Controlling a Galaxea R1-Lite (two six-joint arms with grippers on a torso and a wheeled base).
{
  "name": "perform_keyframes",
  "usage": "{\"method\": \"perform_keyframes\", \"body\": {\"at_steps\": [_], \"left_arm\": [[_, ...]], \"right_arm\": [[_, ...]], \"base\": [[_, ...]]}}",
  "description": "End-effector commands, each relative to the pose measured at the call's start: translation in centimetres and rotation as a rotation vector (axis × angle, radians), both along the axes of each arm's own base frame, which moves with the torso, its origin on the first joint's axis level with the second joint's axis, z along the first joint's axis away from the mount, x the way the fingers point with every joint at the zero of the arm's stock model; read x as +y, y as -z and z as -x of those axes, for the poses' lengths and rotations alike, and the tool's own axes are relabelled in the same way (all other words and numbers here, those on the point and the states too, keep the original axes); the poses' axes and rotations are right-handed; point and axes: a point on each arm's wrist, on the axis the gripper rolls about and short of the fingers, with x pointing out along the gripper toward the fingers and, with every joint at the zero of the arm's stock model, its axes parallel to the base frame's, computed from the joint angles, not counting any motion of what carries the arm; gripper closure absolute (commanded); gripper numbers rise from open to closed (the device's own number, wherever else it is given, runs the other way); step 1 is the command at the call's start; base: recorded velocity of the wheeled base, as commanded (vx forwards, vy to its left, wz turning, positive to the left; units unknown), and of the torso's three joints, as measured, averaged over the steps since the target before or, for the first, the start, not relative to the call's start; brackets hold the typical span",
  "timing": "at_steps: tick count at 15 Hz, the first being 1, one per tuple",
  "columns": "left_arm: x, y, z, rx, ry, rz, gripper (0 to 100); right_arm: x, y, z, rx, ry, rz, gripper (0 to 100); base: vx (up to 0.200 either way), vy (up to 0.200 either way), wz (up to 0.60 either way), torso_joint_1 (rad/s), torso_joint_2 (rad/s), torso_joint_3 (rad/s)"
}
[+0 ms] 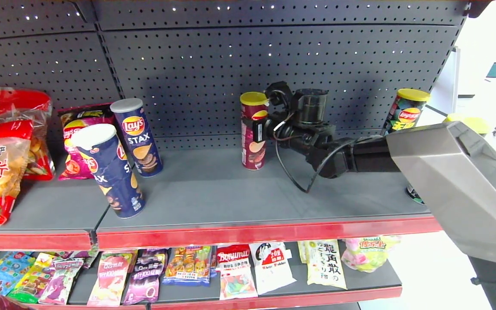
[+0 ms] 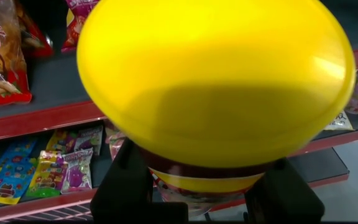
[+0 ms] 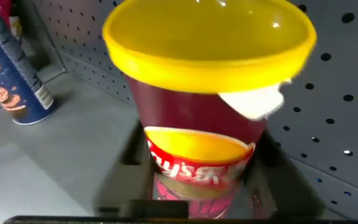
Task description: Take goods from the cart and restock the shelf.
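Right gripper (image 1: 256,129): jaws clamped on red can (image 1: 254,158), upright on upper shelf (image 1: 213,189), near pegboard. Left gripper (image 2: 205,194): jaws grasping second can (image 2: 216,81), out before shelves.

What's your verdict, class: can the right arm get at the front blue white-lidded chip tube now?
Probably not yet: the right gripper is shut on the maroon yellow-lidded chip tube. Nothing else stands between it and the blue tube.

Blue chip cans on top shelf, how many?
2. Front blue can stands near the shelf edge; rear blue can stands behind it, beside a purple bag. Others may be hidden.
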Motion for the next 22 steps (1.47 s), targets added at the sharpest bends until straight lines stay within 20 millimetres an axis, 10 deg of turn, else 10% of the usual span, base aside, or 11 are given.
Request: {"method": "perform_keyframes", "body": {"at_steps": [1,9,22], "left_arm": [[0.0,0.0,0.0,-0.002,0.0,0.0,100],[0.0,0.5,-0.1,0.017,0.006,-0.001,100],[0.0,0.9,-0.1,0.026,0.008,-0.001,100]], "right_arm": [[-0.4,-1.8,1.0,-0.019,0.047,-0.007,100],[-3.5,-5.2,10.2,0.084,0.218,0.016,100],[-1.7,-2.8,15.0,0.148,0.414,0.022,100]], "base": [[0.0,0.0,0.0,0.0,0.0,0.0],[0.0,0.0,0.0,0.0,0.0,0.0],[0.0,0.0,0.0,0.0,0.0,0.0]]}}
